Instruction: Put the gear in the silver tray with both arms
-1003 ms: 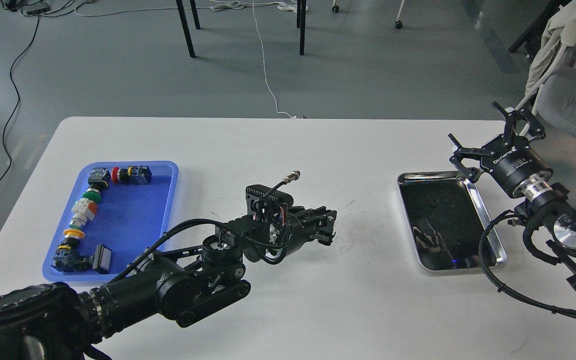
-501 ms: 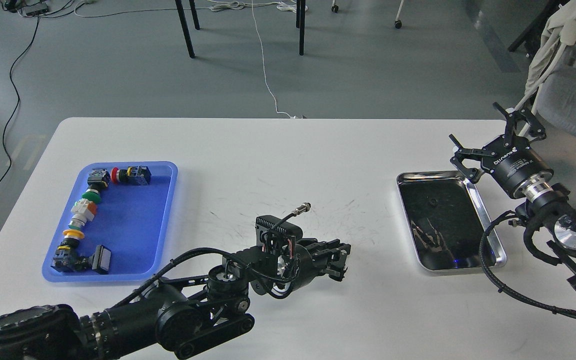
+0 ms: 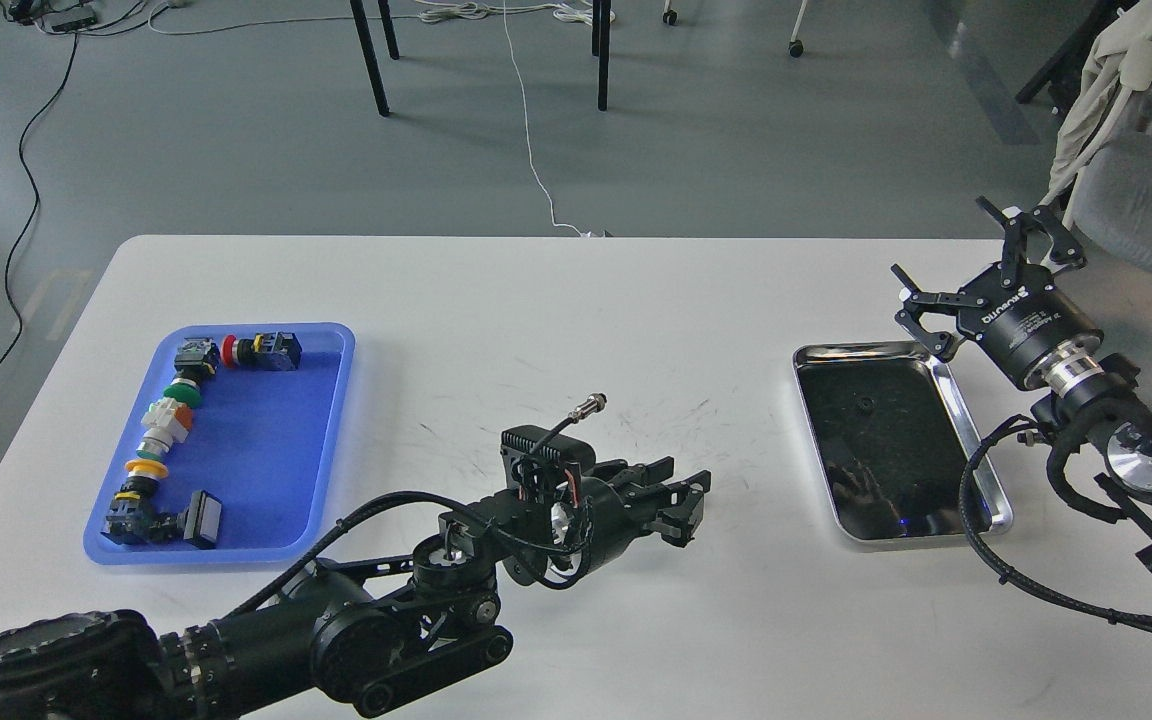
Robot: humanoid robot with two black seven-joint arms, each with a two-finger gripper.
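Observation:
The silver tray (image 3: 982,470) lies at the right of the white table, and its dark mirror-like bottom shows only reflections. My left gripper (image 3: 688,503) hovers over the table's middle and points right toward the tray, about a hand's width short of its left rim. Its dark fingers stand spread apart, and I cannot tell whether anything is between them. My right gripper (image 3: 966,265) is wide open and empty, just beyond the tray's far right corner. Several push-button parts (image 3: 168,420) lie in the blue tray (image 3: 276,450) at the left.
The right arm's black cable (image 3: 976,540) loops over the silver tray's near right corner. A grey chair with cloth over it (image 3: 1126,190) stands beside the table's right edge. The left arm's camera and its connector plug (image 3: 591,404) stick up behind the left gripper.
My left gripper moved right and toward the front edge, nearer the silver tray. My right gripper shifted slightly up and away, still open.

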